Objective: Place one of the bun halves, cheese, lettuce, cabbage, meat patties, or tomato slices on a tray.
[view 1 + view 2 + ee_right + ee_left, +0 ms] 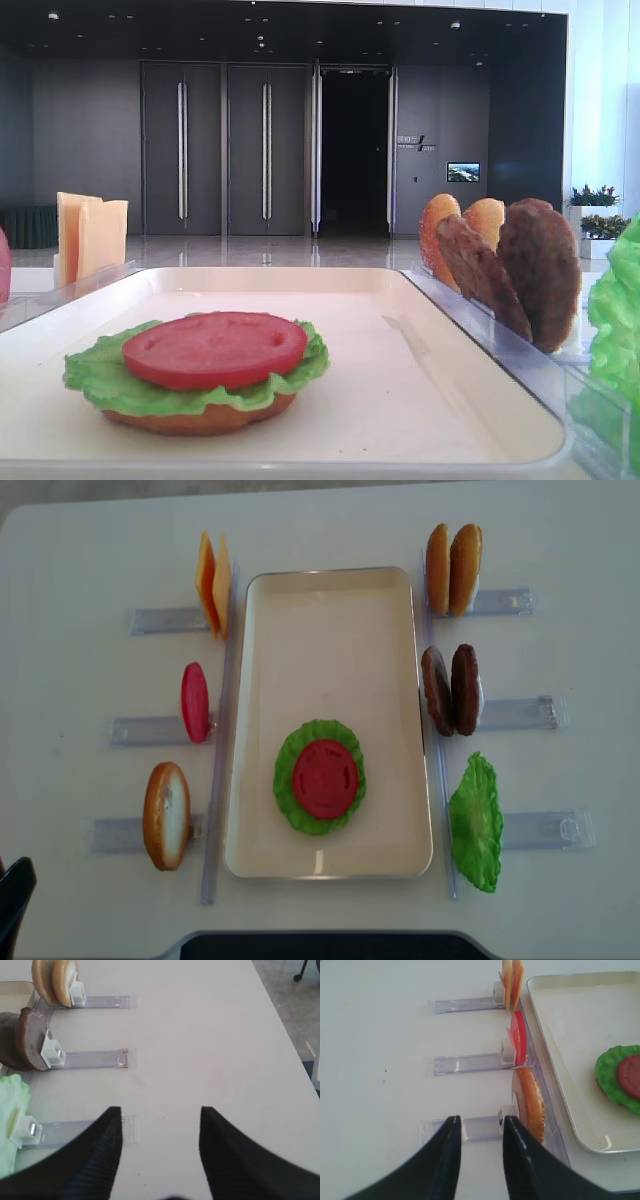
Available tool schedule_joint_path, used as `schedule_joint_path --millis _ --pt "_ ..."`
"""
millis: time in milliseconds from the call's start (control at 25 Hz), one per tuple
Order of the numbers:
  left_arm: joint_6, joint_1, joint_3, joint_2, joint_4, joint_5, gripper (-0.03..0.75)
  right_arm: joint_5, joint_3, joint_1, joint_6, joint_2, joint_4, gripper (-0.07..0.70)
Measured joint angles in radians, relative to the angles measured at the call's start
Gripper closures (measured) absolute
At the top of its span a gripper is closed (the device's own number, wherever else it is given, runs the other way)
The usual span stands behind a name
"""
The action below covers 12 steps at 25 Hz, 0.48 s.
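The tray [400, 620] lay lengthwise at the centre of the white tabletop [60, 580]. On its near half sat a stack: a bun half [200, 417] at the bottom, a lettuce leaf [288, 780] on it, and a tomato slice [325, 778] on top. The rest of the tray floor was bare.

Clear plastic racks [155, 620] flanked the tray on both sides, each holding items on edge.

- Left side: cheese slices [212, 592] at the far rack, an upright tomato slice [194, 702] at the middle rack, an upright bun half [166, 815] at the near rack.
- Right side: two bun halves [452, 568] at the far rack, two meat patties [450, 690] at the middle rack, a second lettuce leaf [476, 822] at the near rack.

Left tool [480, 1152]: its dark fingers [442, 1165] stood partly apart with only a narrow gap between them — nothing was held. It hovered high at the near left corner, well clear of the rack and the upright bun half.

Right tool [160, 1145]: fingers spread wide and holding nothing. It sat above the bare tabletop beside the near right rack, apart from the lettuce and the patties.
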Motion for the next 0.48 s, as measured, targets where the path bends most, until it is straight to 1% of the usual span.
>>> schedule_joint_path --millis 320,480 --pt "-0.001 0.0 0.0 0.0 0.001 0.0 0.493 0.0 0.0 0.0 0.0 0.0 0.0 0.262" --pt "-0.041 0.0 0.0 0.0 0.032 0.0 0.493 0.0 0.0 0.0 0.0 0.0 -0.001 0.262"
